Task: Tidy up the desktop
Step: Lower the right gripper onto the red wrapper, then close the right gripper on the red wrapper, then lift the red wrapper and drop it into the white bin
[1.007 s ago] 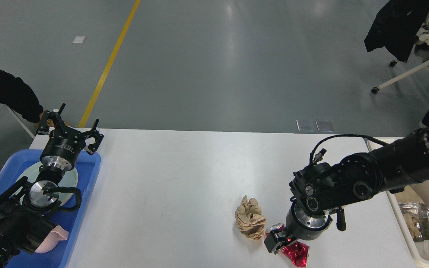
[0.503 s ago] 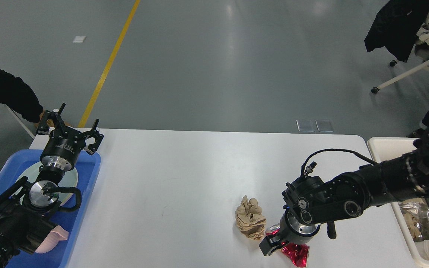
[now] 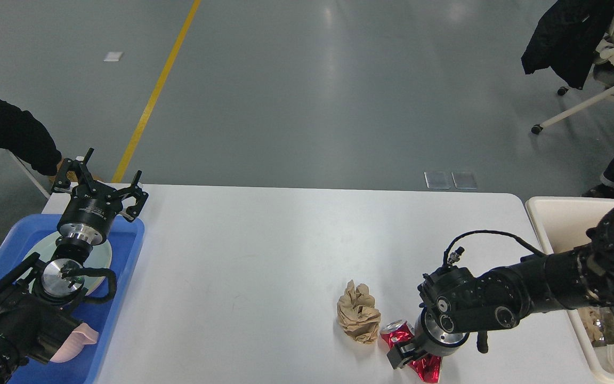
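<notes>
Two fingers [image 3: 404,356] (right) on crushed can [image 3: 398,335].

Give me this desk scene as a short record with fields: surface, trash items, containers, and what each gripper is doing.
surface: white desktop
trash: crumpled brown paper; crushed red can just right of it
containers: blue tray at left, cream bin at right
left gripper: open, empty, raised above the tray's far end
right gripper: down at the can; grip state unclear
</notes>
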Controlling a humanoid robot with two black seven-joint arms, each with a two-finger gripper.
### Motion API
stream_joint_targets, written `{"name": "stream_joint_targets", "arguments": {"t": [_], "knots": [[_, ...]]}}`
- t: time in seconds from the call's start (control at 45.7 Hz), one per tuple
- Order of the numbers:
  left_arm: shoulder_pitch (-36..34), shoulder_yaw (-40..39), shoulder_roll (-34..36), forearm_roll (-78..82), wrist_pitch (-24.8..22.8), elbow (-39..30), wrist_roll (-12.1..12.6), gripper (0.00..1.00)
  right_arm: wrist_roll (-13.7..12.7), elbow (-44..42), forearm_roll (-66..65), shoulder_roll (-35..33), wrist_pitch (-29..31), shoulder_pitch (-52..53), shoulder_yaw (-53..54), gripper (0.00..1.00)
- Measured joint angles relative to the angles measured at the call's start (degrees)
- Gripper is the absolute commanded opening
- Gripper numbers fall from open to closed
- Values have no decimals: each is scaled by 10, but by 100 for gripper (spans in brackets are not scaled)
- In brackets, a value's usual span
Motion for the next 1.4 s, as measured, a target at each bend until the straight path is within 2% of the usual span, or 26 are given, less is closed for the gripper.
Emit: {"name": "stream_joint_targets", "arguments": {"t": [0.328,0.46,0.635,0.766,0.788,0.941,1.247,1.313,1.4], "knots": [[0,0,0,0,0,0,0,96,0,-12,5,-1,-1,-31,21,100],[0,0,0,0,0,0,0,96,-1,-12,13,-2,-1,-40,34,87],[0,0,0,0,0,0,0,96,-2,-12,32,-5,1,-39,41,45],[0,0,0,0,0,0,0,96,-2,-12,46,-10,13,-34,42,4],[0,0,0,0,0,0,0,96,-2,-12,48,-11,19,-33,42,0],[0,0,0,0,0,0,0,96,-3,-12,56,-21,60,-30,44,0],[0,0,0,0,0,0,0,96,-6,-8,71,-40,100,-21,44,0],[0,0,0,0,0,0,0,96,-6,-7,75,-60,124,-9,44,0],[0,0,0,0,0,0,0,96,-6,-4,77,-99,185,20,43,0]]}}
